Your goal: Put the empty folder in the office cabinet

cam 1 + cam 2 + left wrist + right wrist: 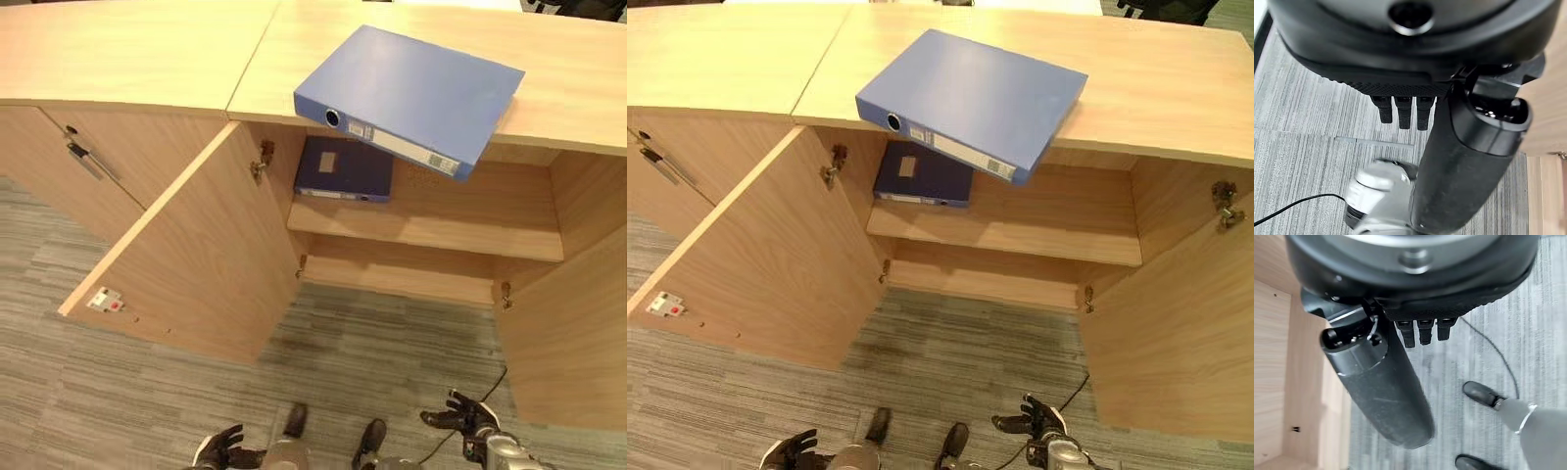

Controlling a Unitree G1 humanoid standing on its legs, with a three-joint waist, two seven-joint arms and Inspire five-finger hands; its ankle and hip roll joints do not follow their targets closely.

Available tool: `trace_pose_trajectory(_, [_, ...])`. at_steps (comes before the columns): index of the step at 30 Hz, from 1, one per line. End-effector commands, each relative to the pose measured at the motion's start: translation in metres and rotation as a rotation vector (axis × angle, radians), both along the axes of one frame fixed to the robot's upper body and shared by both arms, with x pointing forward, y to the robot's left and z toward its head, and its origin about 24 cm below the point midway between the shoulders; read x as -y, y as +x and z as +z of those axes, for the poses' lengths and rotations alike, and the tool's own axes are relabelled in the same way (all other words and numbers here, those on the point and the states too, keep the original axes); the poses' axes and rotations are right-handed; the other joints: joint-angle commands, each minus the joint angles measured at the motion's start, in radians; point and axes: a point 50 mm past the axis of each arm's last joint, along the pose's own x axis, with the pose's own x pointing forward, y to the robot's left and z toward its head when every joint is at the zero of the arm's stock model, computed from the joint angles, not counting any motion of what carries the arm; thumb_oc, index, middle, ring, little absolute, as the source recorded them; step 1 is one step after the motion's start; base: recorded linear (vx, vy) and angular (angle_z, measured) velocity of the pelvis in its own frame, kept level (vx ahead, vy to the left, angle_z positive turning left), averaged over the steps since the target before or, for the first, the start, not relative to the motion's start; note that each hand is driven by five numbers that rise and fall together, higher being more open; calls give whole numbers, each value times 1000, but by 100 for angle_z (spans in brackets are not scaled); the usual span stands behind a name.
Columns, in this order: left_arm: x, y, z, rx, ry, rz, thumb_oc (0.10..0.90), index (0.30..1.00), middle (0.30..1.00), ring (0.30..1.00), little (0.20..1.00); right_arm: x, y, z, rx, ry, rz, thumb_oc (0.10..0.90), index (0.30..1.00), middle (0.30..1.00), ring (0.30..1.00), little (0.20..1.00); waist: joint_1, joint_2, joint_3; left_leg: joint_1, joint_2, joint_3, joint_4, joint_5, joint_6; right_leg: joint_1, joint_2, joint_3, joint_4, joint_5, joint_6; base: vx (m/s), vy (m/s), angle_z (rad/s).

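Note:
A light blue folder (pixel 411 93) lies flat on the wooden cabinet top (pixel 137 54), one corner jutting over the front edge above the open compartment. A darker blue folder (pixel 345 168) lies flat on the upper shelf (pixel 441 220) inside the cabinet. Both cabinet doors stand open: the left door (pixel 191 255) and the right door (pixel 1176 323). My left hand (pixel 223 450) hangs well above the floor, fingers relaxed and holding nothing. My right hand (pixel 460 414) also hangs well above the floor on the right, fingers spread and empty.
A closed cabinet door with a metal handle (pixel 83 157) sits to the left. Grey striped carpet (pixel 372 343) covers the floor in front. A lower shelf space (pixel 392 274) lies beneath the upper shelf.

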Motion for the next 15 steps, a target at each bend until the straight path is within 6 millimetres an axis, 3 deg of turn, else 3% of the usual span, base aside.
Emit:
trace_pose_trajectory(1, [-25,5,9,8,78,-3,800,900,900,900,900,-10,29,13,106,-3,50,800,900,900,900,900,65,18,12,-102,-82,8,-8,-12,70,50,-33,156,27,-96,140,216,28,26])
trace_pose_trajectory(3, [-28,1,9,-11,90,-8,800,900,900,900,900,-24,37,16,130,13,113,800,900,900,900,900,99,6,23,-132,-91,-5,7,13,72,80,-4,195,38,-118,126,208,48,-35])
trace_pose_trajectory(8, [-34,-9,8,-59,111,-9,800,900,900,900,900,-39,41,16,144,35,170,800,900,900,900,900,116,-22,8,-105,-74,21,-8,23,90,114,10,214,30,-130,124,170,95,-18])
trace_pose_trajectory(9, [-37,-12,8,-78,128,-11,800,900,900,900,900,-46,39,14,134,40,191,800,900,900,900,900,116,-45,-8,-83,-77,12,-32,23,102,117,7,217,32,-130,127,151,87,-15])
trace_pose_trajectory(10, [-37,-12,8,-78,128,-11,800,900,900,900,900,-46,39,14,134,40,191,800,900,900,900,900,117,-46,-8,-82,-77,12,-33,24,102,118,7,217,32,-130,127,296,213,-12])
trace_pose_trajectory(11, [-41,-15,9,-89,141,-12,800,900,900,900,900,-53,38,12,124,48,207,800,900,900,900,900,119,-68,-24,-64,-79,30,-39,12,112,117,2,215,42,-135,138,198,176,-8])
trace_pose_trajectory(15, [-50,-16,12,-91,168,-4,800,900,900,900,900,-66,41,12,128,69,250,800,900,900,900,900,140,-99,-33,-32,-74,69,-37,-16,127,104,-10,204,108,-137,167,151,164,-12])
